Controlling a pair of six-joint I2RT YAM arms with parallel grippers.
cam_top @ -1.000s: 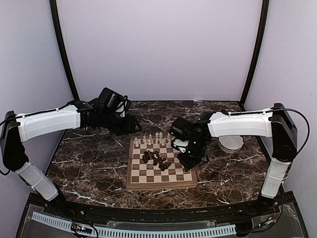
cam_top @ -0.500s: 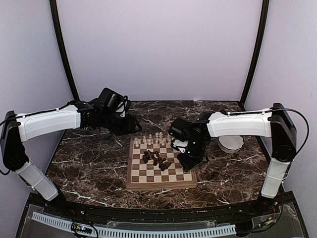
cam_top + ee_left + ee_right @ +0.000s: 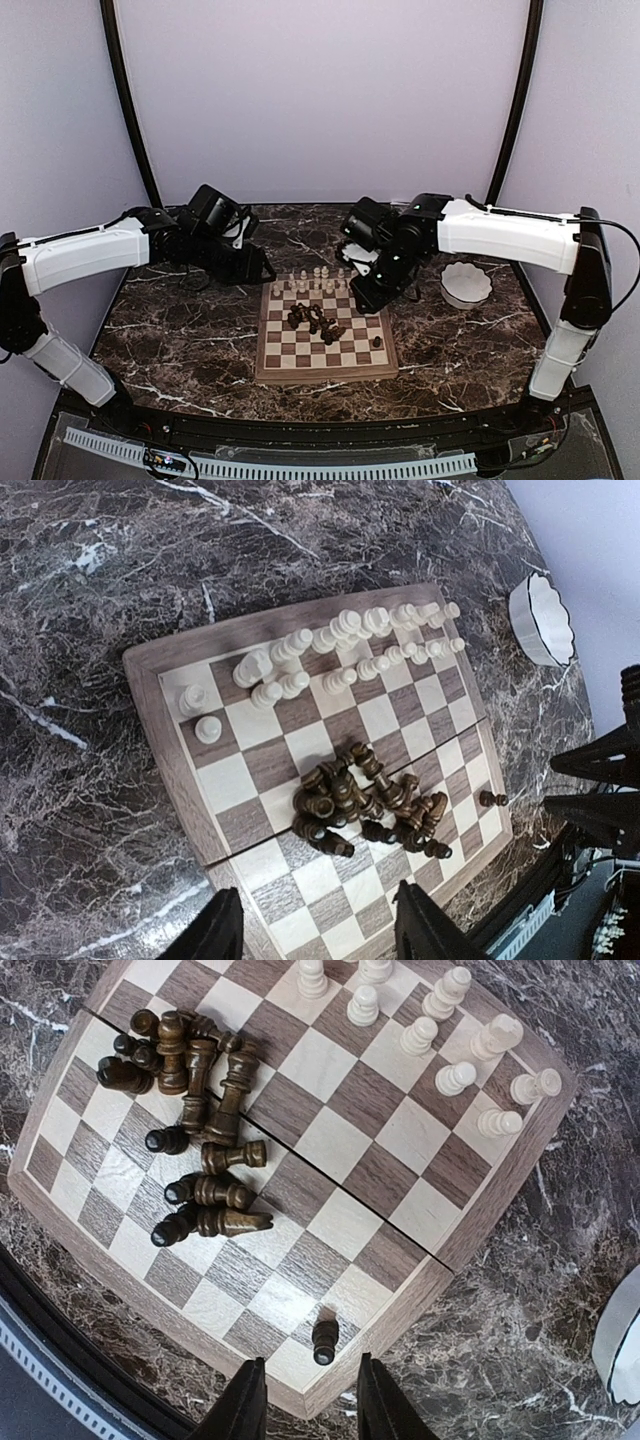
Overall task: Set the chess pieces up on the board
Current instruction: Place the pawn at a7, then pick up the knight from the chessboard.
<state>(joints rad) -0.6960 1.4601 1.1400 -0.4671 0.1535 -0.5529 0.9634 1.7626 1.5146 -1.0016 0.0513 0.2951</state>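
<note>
The board (image 3: 325, 373) lies mid-table. Cream pieces (image 3: 312, 279) stand in two rows along its far edge, seen too in the left wrist view (image 3: 340, 650) and the right wrist view (image 3: 440, 1030). Dark pieces (image 3: 315, 320) lie in a toppled heap mid-board (image 3: 365, 800) (image 3: 195, 1150). One dark pawn (image 3: 377, 342) stands alone near the board's near right corner (image 3: 324, 1340) (image 3: 490, 799). My left gripper (image 3: 262, 272) hovers open and empty off the far left corner (image 3: 320, 940). My right gripper (image 3: 365, 300) is open and empty above the right edge (image 3: 312, 1410).
A white scalloped bowl (image 3: 466, 284) sits on the dark marble table right of the board; it also shows in the left wrist view (image 3: 545, 618) and at the right wrist view's edge (image 3: 625, 1350). Black frame posts stand at the back corners.
My right gripper has let go of a dark pawn at the board's near right corner and risen back toward the far right. My left arm shifted slightly.
</note>
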